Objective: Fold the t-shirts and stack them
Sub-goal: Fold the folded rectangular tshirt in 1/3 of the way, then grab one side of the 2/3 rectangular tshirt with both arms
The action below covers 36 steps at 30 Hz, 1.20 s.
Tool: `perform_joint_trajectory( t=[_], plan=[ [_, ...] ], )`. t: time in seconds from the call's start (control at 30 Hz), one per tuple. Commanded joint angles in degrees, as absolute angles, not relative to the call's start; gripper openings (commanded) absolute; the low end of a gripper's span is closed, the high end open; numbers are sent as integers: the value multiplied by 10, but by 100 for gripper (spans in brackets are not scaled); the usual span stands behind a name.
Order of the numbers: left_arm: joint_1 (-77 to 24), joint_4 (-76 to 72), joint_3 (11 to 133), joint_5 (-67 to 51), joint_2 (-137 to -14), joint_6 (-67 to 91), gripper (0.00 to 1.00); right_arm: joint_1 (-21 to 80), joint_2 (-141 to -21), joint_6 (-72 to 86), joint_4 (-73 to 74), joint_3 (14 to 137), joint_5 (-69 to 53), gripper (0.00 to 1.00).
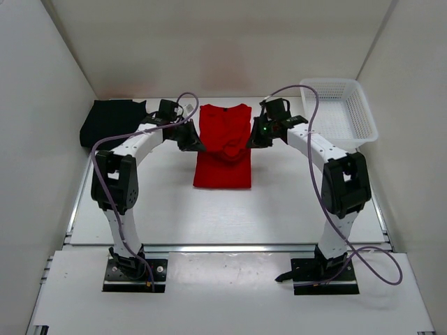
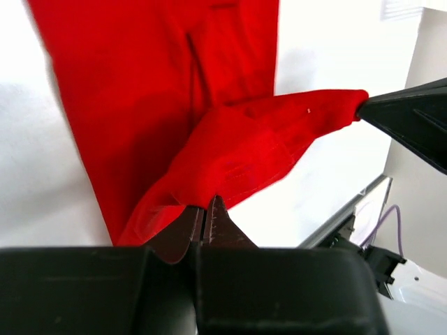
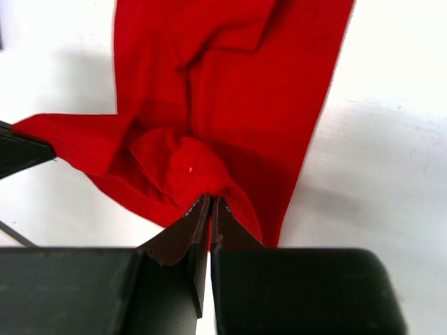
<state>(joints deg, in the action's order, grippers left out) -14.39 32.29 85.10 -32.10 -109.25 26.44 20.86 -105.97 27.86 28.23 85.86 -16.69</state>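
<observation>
Checking progress: the red t-shirt [image 1: 222, 164] was mid-fold, nothing stacked yet. It lay flat on the desk [image 1: 293, 202] well left of the white mesh basket [image 1: 328, 82], collar end far, sides looking already turned in to a narrow strip.

Left end effector [image 1: 190, 136] was clenched on a pinch of the red cloth on the side away from the basket. Right end effector [image 1: 253, 138] was clenched on the same raised fold on the basket side. Between them a ridge of cloth stood lifted off the desk across the shirt's middle.

The black t-shirt [image 1: 112, 120] sat farther left of the basket, beyond the red one, in a compact dark block. Probably folded, but I couldn't confirm. No orange shirt in view.

My read: one shirt maybe done, red half done, stacking left.

Materials: soft matte knit, limp, creasing where pinched, stitched hem visible near the left pinch. The basket was rigid plastic lattice, rectangular. The desk was smooth and white.
</observation>
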Motion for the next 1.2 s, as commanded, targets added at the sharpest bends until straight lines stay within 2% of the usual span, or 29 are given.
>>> perform_joint_trajectory(
  t=[0.0,0.33,0.37,0.4,0.43,0.47,0.5,0.53,0.6,0.7,0.87,0.97,1.07,1.13,1.17],
  plan=[
    [-136,321,887,-309,-1106,257,0,198,-1088,250,285,906,-184,0],
    [-129,324,926,-279,-1167,252,0,182,-1178,235,318,983,-199,1],
    [-128,322,928,-275,-1170,252,2,176,-1185,237,322,985,-203,3],
    [-127,321,929,-272,-1179,250,4,178,-1189,235,317,994,-203,10],
    [-124,316,929,-272,-1179,252,12,173,-1200,228,319,1002,-207,17],
    [-120,305,925,-273,-1184,254,26,167,-1210,224,330,1023,-211,22],
    [-119,292,925,-279,-1193,252,35,166,-1216,215,343,1030,-201,24],
    [-118,293,928,-273,-1197,243,55,164,-1228,203,364,1062,-191,26],
    [-117,294,941,-265,-1199,220,80,162,-1241,181,401,1110,-168,27],
    [-103,293,947,-251,-1170,207,99,184,-1234,135,453,1171,-129,28],
    [-85,251,880,-264,-1075,163,98,244,-1216,97,470,1116,-102,19],
    [-99,290,816,-290,-1022,108,99,254,-1176,145,433,1015,-126,25],
    [-111,346,760,-300,-1018,92,97,252,-1074,208,335,866,-115,35],
    [-109,336,719,-303,-1013,103,97,243,-1008,251,273,776,-112,42],
    [-103,324,696,-311,-1013,118,97,238,-999,268,260,760,-136,42]
  ],
)
